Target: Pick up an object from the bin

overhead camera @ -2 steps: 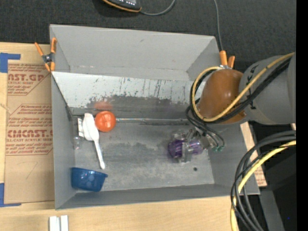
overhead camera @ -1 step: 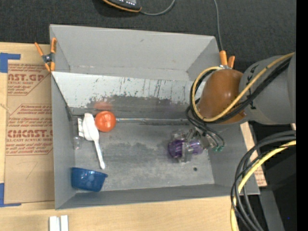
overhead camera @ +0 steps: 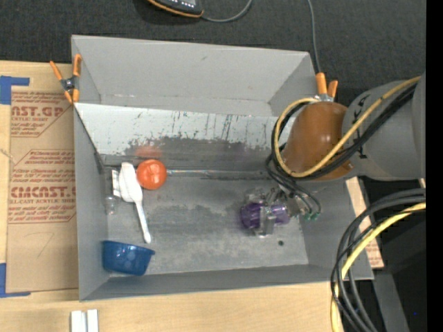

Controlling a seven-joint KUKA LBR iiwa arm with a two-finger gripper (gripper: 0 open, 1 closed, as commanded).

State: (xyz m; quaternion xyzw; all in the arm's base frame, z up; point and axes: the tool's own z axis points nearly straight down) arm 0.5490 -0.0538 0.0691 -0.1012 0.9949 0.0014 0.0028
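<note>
- Camera view looks down on the grey metal bin. The robot arm's gripper is low over the bin floor, right of the frame's centre. It sits beneath the arm's orange wrist cover and the looped yellow-and-black cables.
- A small translucent purple plastic object lies on the floor right at the gripper's tip. Its left part sticks out toward the middle of the bin.
- I cannot tell whether the gripper is open, closed or clamped on the purple piece, because the metal parts and the purple plastic run together there.
- A round orange ball rests left of centre, near the foot of the back wall, well apart from the gripper.
- A white plastic spoon lies just beside the ball. Its bowl end is next to the ball and its handle runs toward the lower right.
- A blue plastic bowl sits in the lower left corner of the bin, below the spoon's handle.
</note>
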